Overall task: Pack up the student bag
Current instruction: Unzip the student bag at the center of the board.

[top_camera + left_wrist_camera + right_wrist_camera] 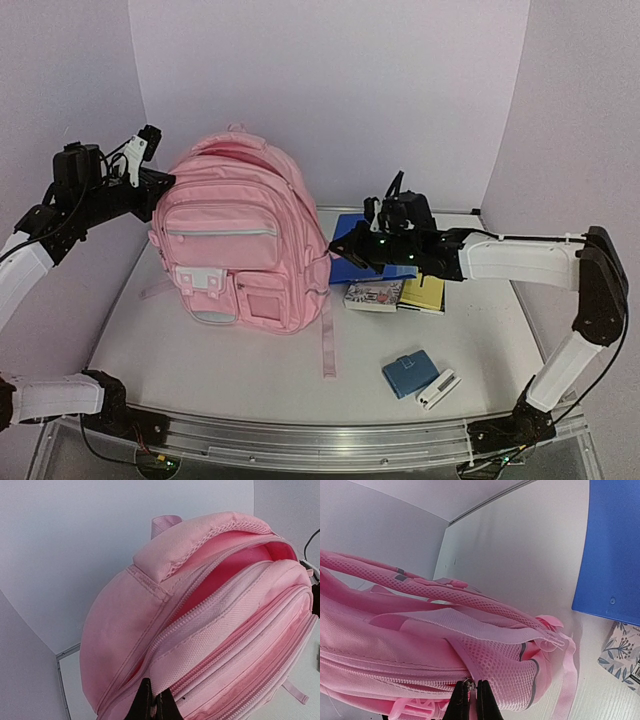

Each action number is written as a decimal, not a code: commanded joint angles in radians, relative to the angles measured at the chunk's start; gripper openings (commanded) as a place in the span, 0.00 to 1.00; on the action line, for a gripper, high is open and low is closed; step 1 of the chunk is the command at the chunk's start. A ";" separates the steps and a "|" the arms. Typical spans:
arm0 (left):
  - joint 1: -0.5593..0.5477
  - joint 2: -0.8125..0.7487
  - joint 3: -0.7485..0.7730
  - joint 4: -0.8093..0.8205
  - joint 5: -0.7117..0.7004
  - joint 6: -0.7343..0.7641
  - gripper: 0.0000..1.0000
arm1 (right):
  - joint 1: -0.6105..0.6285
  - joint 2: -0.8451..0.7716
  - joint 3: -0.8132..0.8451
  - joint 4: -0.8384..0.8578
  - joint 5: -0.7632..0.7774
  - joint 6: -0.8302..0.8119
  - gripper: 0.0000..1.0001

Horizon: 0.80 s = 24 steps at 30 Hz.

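Left hand (152, 706) grips upright student bag (240, 240).

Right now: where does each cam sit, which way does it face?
Top external: above, behind the bases, looking down at student bag on table; left arm and right arm show.
Left wrist: at the bag's left, facing its open top; shut left pincer at bottom edge.
Right wrist: at the bag's right, facing straps and blue folder; shut right pincer at bottom.
Shared: all see the bag; top and right wrist see the folder.
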 commanded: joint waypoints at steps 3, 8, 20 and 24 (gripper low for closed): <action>0.017 -0.023 -0.002 -0.005 0.020 -0.002 0.00 | 0.005 -0.014 0.030 -0.061 0.043 -0.038 0.02; 0.017 -0.066 -0.035 -0.022 0.129 0.012 0.00 | 0.012 -0.089 0.160 -0.115 0.094 -0.237 0.43; 0.018 -0.070 -0.026 -0.063 0.167 0.002 0.00 | 0.082 0.025 0.617 -0.339 0.096 -0.670 0.88; 0.018 -0.070 -0.017 -0.079 0.168 0.002 0.00 | 0.105 0.120 0.744 -0.393 0.130 -0.744 0.92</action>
